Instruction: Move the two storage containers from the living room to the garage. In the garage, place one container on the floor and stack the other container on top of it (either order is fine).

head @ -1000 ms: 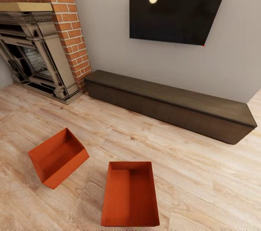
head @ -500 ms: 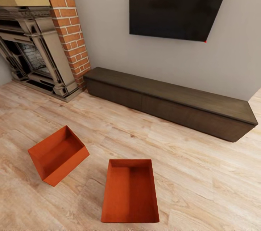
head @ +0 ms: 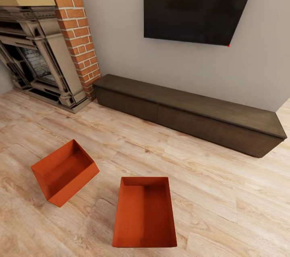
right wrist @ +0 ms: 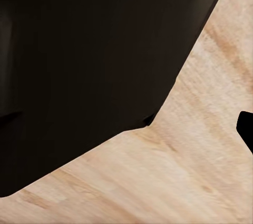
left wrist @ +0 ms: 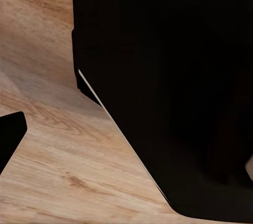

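Two orange bins (head: 64, 172) (head: 144, 212) sit apart on the wood floor (head: 225, 192) before the cabinet (head: 189, 114); claw state cannot be determined.

A large black body (left wrist: 168, 76), too dark to identify, looms over light wood plank flooring (left wrist: 68, 166); a thin pale line traces its slanted lower edge. A second small black shape (left wrist: 9, 134) juts over the planks, apart from the large one.

No text, label, brand or number can be read anywhere.
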`<state>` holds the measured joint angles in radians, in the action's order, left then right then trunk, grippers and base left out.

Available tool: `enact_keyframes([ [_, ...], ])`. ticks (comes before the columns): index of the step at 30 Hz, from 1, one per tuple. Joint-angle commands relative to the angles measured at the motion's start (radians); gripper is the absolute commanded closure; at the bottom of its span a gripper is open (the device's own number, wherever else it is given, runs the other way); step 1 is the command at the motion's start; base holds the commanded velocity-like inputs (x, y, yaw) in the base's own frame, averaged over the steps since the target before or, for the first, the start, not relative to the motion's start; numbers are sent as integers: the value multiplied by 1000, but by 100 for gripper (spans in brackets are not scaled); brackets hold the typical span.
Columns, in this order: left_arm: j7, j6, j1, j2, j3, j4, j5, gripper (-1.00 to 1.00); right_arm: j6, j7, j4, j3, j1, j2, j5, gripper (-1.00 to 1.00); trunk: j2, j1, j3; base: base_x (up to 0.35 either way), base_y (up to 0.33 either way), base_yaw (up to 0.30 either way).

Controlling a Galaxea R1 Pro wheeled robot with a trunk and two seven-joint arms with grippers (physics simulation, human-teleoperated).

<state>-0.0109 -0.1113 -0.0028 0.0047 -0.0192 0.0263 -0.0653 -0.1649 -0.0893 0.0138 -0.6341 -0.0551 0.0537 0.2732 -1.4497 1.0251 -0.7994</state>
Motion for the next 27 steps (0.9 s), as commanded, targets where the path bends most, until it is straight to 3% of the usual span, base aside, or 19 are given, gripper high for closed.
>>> enact_keyframes([
  [1, -1, -3, 0, 0, -1, -1, -7, -100, -4, -6, 2, -6, -1, 0, 10, -100, 0, 0, -1, 0, 0, 0],
  [27, -1, -3, 0, 0, -1, -1, -7, -100, -7, -5, 2, -6, 0, -1, 10, -100, 0, 0, -1, 0, 0, 0],
])
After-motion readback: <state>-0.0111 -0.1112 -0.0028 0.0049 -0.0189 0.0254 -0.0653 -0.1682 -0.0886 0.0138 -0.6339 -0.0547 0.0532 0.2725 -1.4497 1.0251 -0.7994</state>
